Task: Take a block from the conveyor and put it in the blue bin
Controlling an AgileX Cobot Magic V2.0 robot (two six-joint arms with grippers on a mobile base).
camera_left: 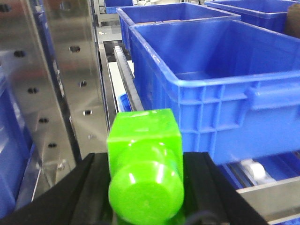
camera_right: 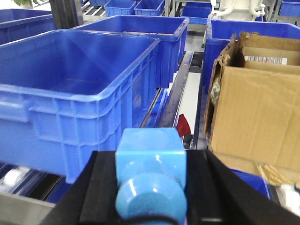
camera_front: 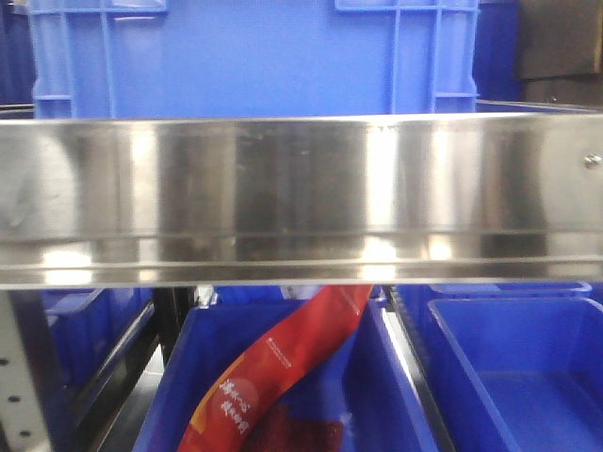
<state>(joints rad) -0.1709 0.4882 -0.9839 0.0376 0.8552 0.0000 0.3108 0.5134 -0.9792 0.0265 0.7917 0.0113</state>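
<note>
Closest to the left wrist lens, a bright green plastic block (camera_left: 140,136) sits clamped between the black left jaws. They press on its two flanks, narrowed to its width, and its round knob faces the camera. The right jaws grip a pale blue plastic block (camera_right: 149,147) of the same shape in the same way. Both blocks are in the grasp, not on the conveyor, and the dark belt shows in no view.

For the green block, a large empty blue plastic bin (camera_left: 206,101) lies ahead and to the right, its near wall facing the jaws. In the picture its rim stands above the block's top face. I judge that the coming move is a lift over that wall, then a release. The block's long axis runs along the jaws, knob near and cube far.

From the right wrist a deep blue bin (camera_right: 70,108), probably the same one, lies ahead and to the left. A torn brown cardboard box (camera_right: 253,117) stands near on the right. Neither arm looks clearly nearer.

In the front view a broad polished steel rail (camera_front: 301,188) crosses the frame, and neither arm shows. Below it a red printed packet (camera_front: 283,367) lies in a lower blue crate (camera_front: 174,395). The underside of each block is cut off at the frame's bottom edge.
</note>
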